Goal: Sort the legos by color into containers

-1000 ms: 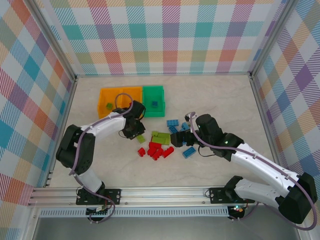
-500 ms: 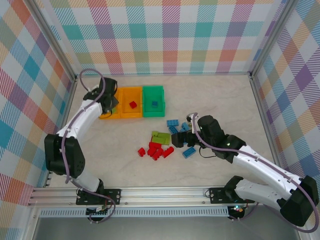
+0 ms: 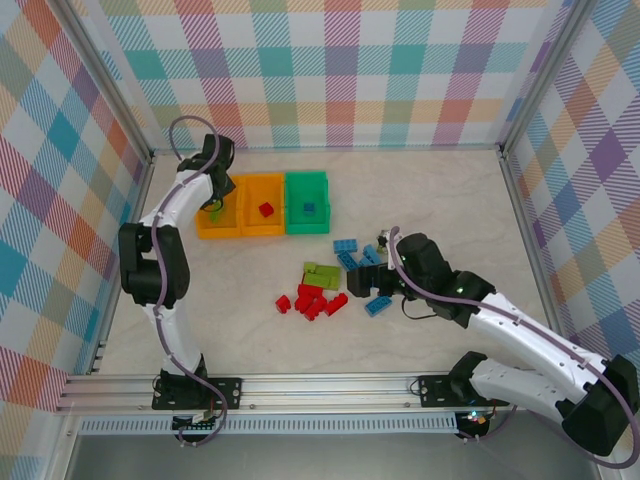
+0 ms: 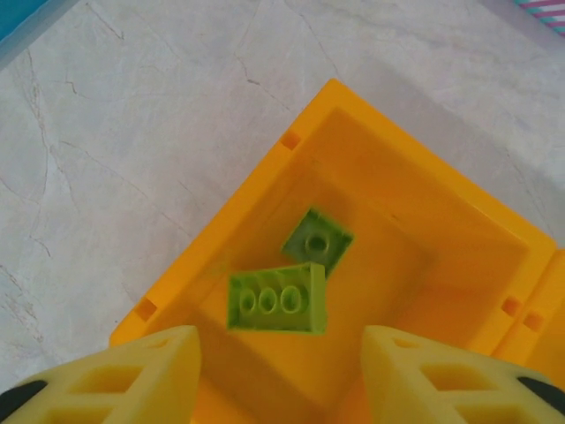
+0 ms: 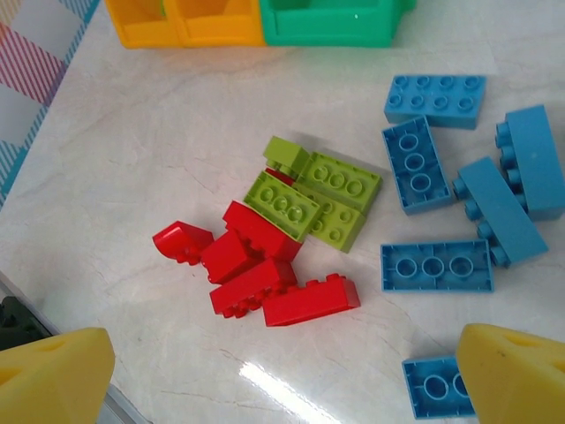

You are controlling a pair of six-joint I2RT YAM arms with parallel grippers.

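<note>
**A:** What did we have nearest us on the table [image 3: 420, 200]?

**B:** Our right gripper [image 5: 282, 340]. Its yellow fingers were spread wide and held nothing. It hung over the loose small studded plastic bricks at mid-table. The red bricks [image 5: 256, 265] were heaped together, and the lime green bricks [image 5: 322, 199] touched them on the far side. The light blue bricks [image 5: 437, 265] lay scattered to the right.

**A:** And farther out?

**B:** Three small open-top plastic bins stood side by side toward the far-left corner. The green bin [image 3: 308, 227] had one blue brick [image 3: 310, 209] in it, and the middle orange bin [image 3: 262, 228] had one red brick [image 3: 266, 209]. Our left gripper [image 4: 281, 349] hovered over the left orange bin [image 4: 415, 221] with its jaws apart. A lime three-stud brick [image 4: 276, 300] sat inside that bin beyond the fingertips, clear of both fingers. Next to it a second green brick [image 4: 316, 240] lay on the bin floor. We couldn't tell whether the lime one was resting or falling.

**A:** Which step was that?

**B:** We judged it the drop-off of a lime brick. The sorting looked early, with most bricks not yet binned.

**A:** What would the next move need?

**B:** We thought the left arm should lift clear of the bin wall and go to the pile for another lime brick. Those leaned on the reds, so a pick risked dragging a red along. The right gripper looked well placed to take a blue one.
</note>
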